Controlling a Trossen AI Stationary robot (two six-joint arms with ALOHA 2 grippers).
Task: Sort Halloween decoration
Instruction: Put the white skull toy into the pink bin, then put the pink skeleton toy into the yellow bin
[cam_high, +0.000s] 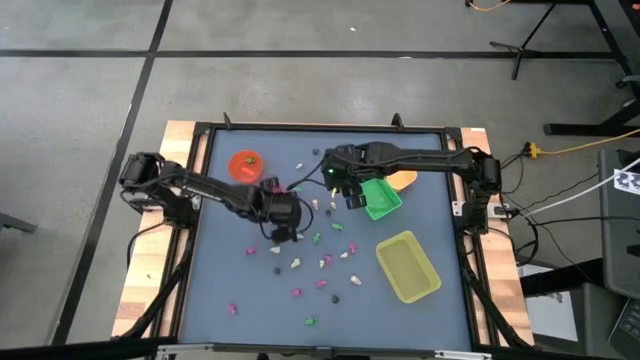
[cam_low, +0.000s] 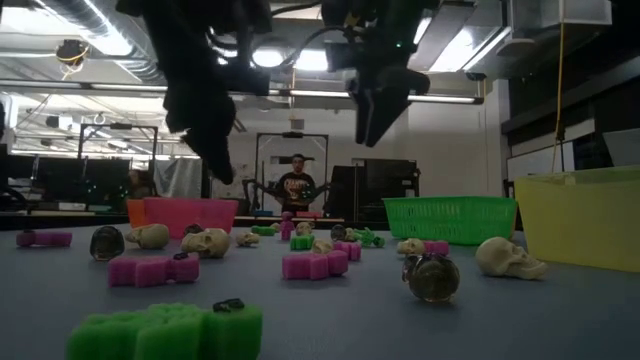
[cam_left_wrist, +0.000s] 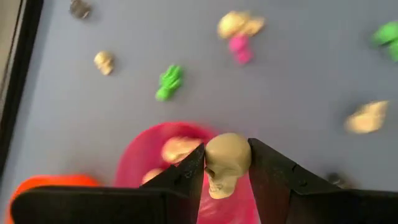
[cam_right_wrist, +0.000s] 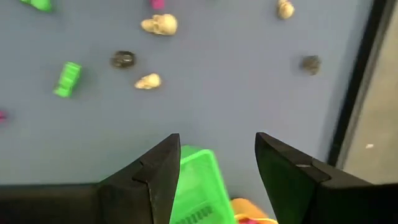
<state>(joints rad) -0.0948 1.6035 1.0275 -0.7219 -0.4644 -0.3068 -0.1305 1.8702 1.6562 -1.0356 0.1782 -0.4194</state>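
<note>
Small pink, green, cream and dark trinkets (cam_high: 322, 262) lie scattered on the blue-grey table top (cam_high: 230, 280). My left gripper (cam_left_wrist: 226, 149) is shut on a cream skull (cam_left_wrist: 227, 168) and hangs over a pink cup (cam_left_wrist: 140, 158) that holds other cream skulls (cam_left_wrist: 177, 149). In the high view that gripper (cam_high: 281, 218) is left of the table's middle. My right gripper (cam_right_wrist: 217, 149) stands open with nothing between its fingers, just left of the green tray (cam_right_wrist: 196, 186), close to the middle of the table (cam_high: 348, 192). My left gripper pinches the cream skull by its two sides (cam_left_wrist: 210, 163) between its two fingers. The fingers slant downward from above. The skull is lifted clear of the table, above the pink cup's rim.
An orange cup (cam_high: 245, 165) stands at the far left beside the pink cup. An orange tray (cam_high: 403, 179) lies behind the green tray (cam_high: 381, 198), and a yellow tray (cam_high: 408, 266) lies at the near right. A person (cam_low: 296, 185) stands in the room beyond.
</note>
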